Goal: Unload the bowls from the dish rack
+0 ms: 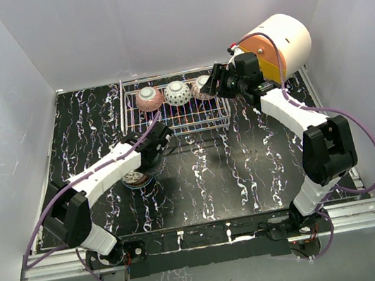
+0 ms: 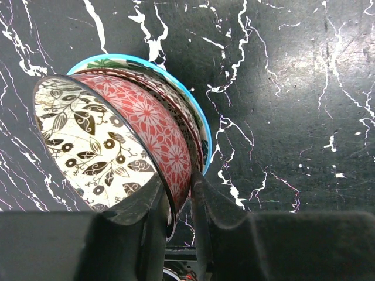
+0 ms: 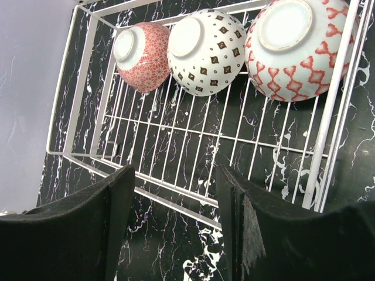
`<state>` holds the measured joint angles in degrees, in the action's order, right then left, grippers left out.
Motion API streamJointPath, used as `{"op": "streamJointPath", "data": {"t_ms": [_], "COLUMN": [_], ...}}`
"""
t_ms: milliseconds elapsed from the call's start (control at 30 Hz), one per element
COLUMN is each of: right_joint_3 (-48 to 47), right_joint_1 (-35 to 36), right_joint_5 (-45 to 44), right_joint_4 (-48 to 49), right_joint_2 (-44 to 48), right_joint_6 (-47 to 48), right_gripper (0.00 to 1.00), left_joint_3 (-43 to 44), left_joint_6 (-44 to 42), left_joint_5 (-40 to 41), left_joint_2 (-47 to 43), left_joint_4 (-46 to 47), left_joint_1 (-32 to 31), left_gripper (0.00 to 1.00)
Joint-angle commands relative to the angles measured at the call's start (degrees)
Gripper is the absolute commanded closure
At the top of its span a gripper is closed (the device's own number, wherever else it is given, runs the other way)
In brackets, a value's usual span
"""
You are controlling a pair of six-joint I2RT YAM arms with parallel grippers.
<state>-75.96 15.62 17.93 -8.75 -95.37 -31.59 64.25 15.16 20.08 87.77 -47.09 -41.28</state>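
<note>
Nearest the lens, my left gripper (image 2: 179, 196) is clamped on the rim of a red bowl (image 2: 158, 132), one finger inside against the leaf-printed lining and one outside on the red flower pattern. That bowl tilts steeply on edge, nested against a blue-rimmed bowl (image 2: 137, 58), with a brown-edged rim showing between them. In the overhead view this stack (image 1: 136, 178) sits on the black marbled table (image 1: 235, 168) at about 8 o'clock from its middle, half hidden under my left arm.

My right gripper (image 3: 176, 196) hangs with its fingers well apart and nothing between them, over the rack's edge. From above it is at the 3 o'clock end of the dish rack (image 1: 191, 120).

Farther off, the rack stands at 12 o'clock on the table. Three bowls lean in a row along its far side, foot rings showing: a pink bowl (image 3: 140, 55), a diamond-dotted bowl (image 3: 205, 52) and a red-on-white bowl (image 3: 299, 50).

Beyond, at 1 o'clock, lies a white and orange cylinder (image 1: 279, 44).
</note>
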Motion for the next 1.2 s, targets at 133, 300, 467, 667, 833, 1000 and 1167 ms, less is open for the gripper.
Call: {"op": "streamJointPath", "data": {"t_ms": [133,300,467,667,833,1000,1167], "right_joint_3": [-0.8,-0.7,-0.4,-0.3,0.3,0.7,1.0], "right_joint_1": [-0.3,-0.2,-0.3,-0.2,-0.3,-0.2,-0.2], "right_joint_5": [-0.1,0.3,0.4,0.4,0.8,0.4,0.6], "right_joint_4": [3.0,3.1,3.3,3.3,3.5,3.4,3.5], "right_joint_2": [0.8,0.5,0.3,0.5,0.7,0.8,0.6], "right_joint_6": [0.7,0.6,0.5,0.5,0.3,0.1,0.0], "right_gripper": [0.40,0.40,0.40,0.40,0.40,0.40,0.40], "left_joint_3": [2.1,3.3,5.0,5.7,3.6,2.3,1.7], "left_joint_6": [-0.1,0.1,0.5,0.7,0.7,0.9,0.8], "left_joint_5": [-1.8,-4.6,-6.4,-6.1,-5.8,-3.9,-2.9], "left_joint_2": [0.6,-0.8,-2.1,-2.2,-1.5,-0.7,-0.2], "left_joint_4": [-2.5,-2.6,-2.6,-2.9,-0.9,0.5,0.2], "left_joint_1": [-0.4,-0.5,-0.5,-0.5,-0.5,-0.5,-0.5], "left_gripper": [0.77,0.59,0.49,0.55,0.64,0.77,0.87]}}
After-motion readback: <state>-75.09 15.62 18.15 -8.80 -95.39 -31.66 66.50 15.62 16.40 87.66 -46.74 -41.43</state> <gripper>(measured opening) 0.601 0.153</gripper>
